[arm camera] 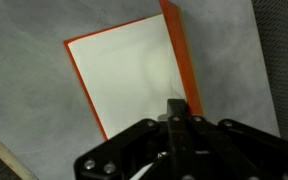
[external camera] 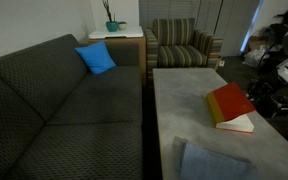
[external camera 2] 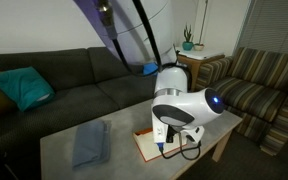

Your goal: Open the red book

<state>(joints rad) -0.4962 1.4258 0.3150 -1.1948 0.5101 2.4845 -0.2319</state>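
One red book [external camera: 230,106] lies on the desk [external camera: 179,110] in an exterior view; in an exterior view the tool [external camera 2: 169,138] hangs right over it. In the wrist view its cover looks stiff and light, probably best lifted at the free long edge. The tool's grip is shut.

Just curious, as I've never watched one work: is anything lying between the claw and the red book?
Nothing visible. In the wrist view the gripper hangs over the red book with no object between them; the grey cloth lies apart on the table.
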